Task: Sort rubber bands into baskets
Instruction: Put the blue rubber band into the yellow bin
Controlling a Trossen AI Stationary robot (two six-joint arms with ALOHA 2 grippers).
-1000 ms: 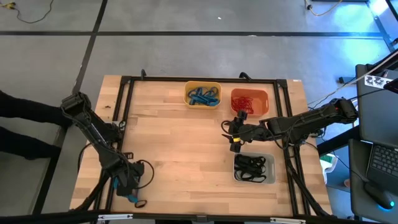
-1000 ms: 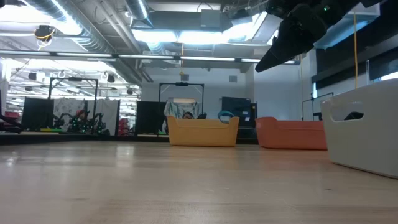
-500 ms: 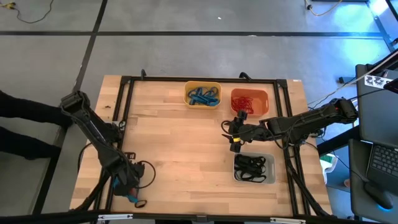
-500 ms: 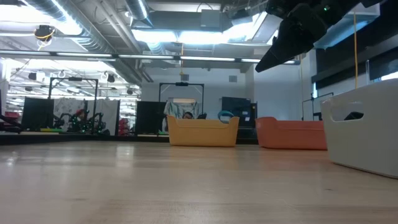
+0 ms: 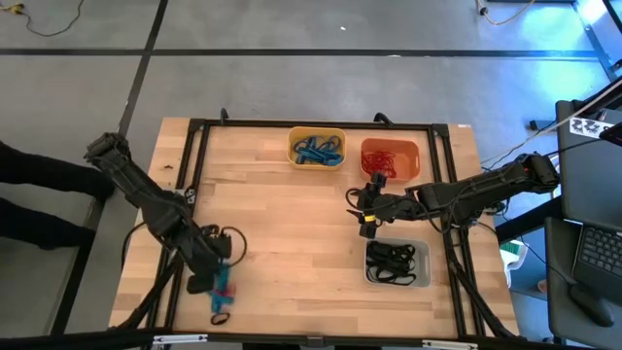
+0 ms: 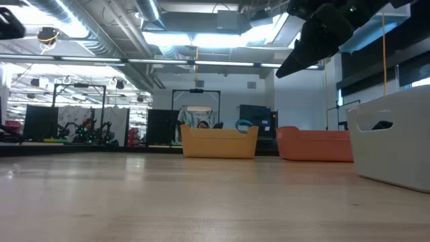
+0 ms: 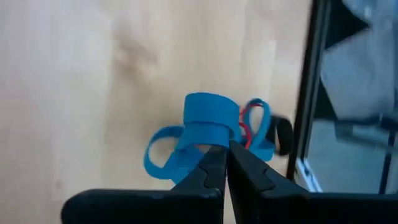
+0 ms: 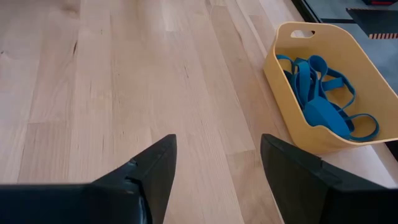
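Observation:
My left gripper [image 5: 214, 280] [image 7: 227, 157] is over the table's near left part, shut on a bunch of blue rubber bands [image 7: 202, 127] [image 5: 223, 285]. Beside the bunch show a red band [image 7: 247, 122] and a black band [image 7: 283, 133]. A dark loop [image 5: 219, 317] lies on the table by the near edge. The yellow basket [image 5: 317, 146] holds blue bands, the orange basket [image 5: 390, 158] holds red ones, and the grey basket [image 5: 397, 262] holds black ones. My right gripper [image 5: 367, 212] [image 8: 214, 162] hangs open between the baskets with nothing in it. My left gripper pinches a wide blue band's loop [image 7: 210, 144] between its two fingers. The fingers come from above, slanting steeply down. The blue loops hang below the fingertips. Whether their lower end still touches the wood, I cannot tell.
A black frame rail [image 5: 185, 224] runs along the table's left side close to my left arm, and the one along the near edge shows in the left wrist view [image 7: 311, 93]. Bare wood [image 5: 292, 233] stretches between my left gripper and the baskets. A laptop [image 5: 593, 262] stands beyond the right edge.
My left gripper has risen and swung a little toward the table's right and far edges. The blue bands have come up with it from the spot by the near edge. The dark loop has stayed on the table.

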